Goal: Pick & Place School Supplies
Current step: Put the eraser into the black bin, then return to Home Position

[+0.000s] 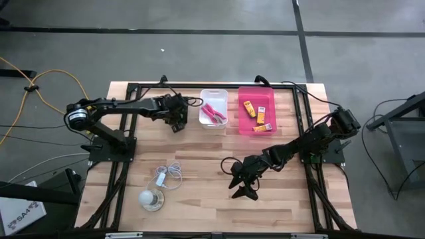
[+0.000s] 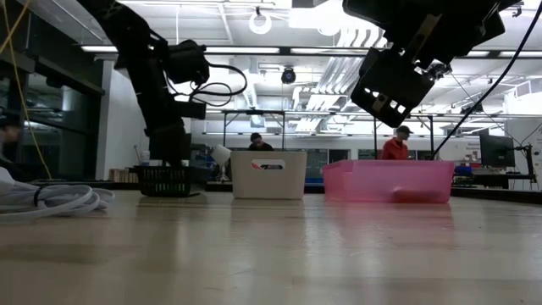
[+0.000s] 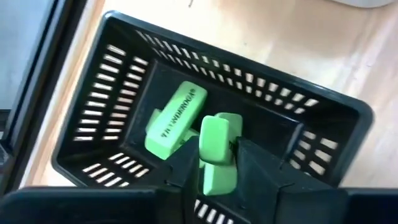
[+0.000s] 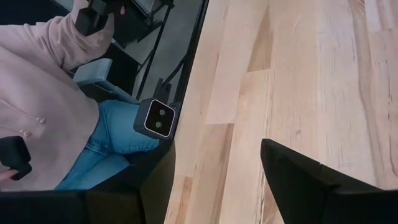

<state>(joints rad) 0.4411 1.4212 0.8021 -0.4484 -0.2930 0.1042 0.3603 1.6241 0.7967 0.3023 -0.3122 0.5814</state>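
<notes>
Over black basket [image 3: 323,118]: green piece [image 3: 214,155]

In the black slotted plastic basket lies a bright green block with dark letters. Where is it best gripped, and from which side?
Probably across its two long sides, mid-length, from above: the green lettered block is long and narrow, and the walls of the black basket close off every side. The left gripper holds another green block. The right gripper hovers open.
</notes>
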